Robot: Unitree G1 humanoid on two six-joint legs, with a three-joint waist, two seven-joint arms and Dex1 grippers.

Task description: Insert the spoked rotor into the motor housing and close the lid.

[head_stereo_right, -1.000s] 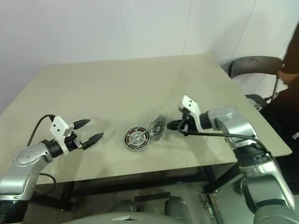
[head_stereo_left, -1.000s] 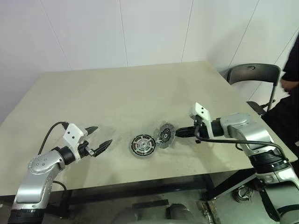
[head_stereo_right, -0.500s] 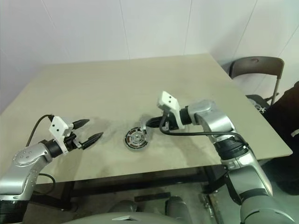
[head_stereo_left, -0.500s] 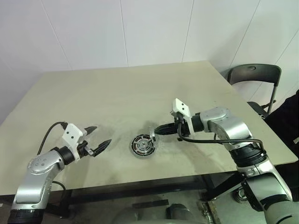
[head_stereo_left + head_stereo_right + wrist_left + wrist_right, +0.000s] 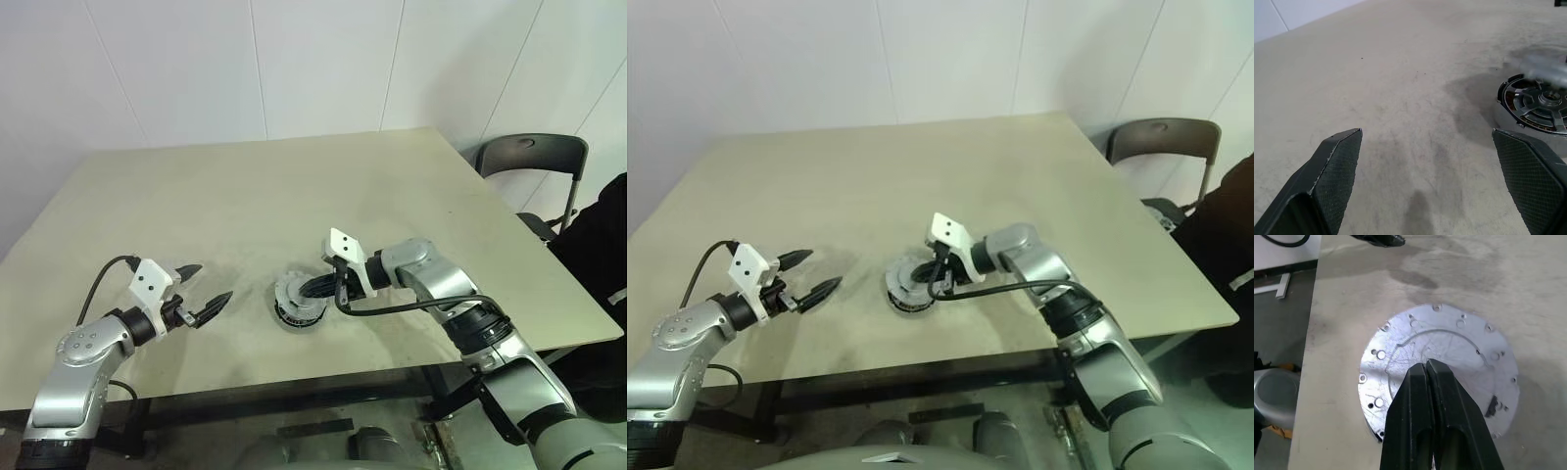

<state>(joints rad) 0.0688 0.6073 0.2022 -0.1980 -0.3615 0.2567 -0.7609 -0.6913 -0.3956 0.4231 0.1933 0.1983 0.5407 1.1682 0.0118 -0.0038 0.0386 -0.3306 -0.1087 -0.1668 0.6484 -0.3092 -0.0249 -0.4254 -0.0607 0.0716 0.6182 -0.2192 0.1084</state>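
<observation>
One stack of parts sits near the front middle of your table [image 5: 294, 186]: the lid [image 5: 1437, 367], a flat grey disc with small holes round its edge, is over the housing [image 5: 294, 305]. In the right wrist view the lid's scratched bare face is turned up and it covers what is under it almost wholly. From the left wrist view you can see the rotor [image 5: 1542, 105], its silver spokes and hub inside a dark rim, seated in the housing, with a blurred grey shape across its far edge. Your right gripper [image 5: 310, 287] points left and slightly down over the stack, its two black fingers brought together, their tips over the lid's centre; whether they touch the lid you cannot tell. Your left gripper [image 5: 209, 291] hovers above the table, well apart from the stack on its left, fingers spread wide and empty. Behind the table's right corner stands a dark chair [image 5: 534, 162], and a person [image 5: 598, 255] in black is at the right edge.
</observation>
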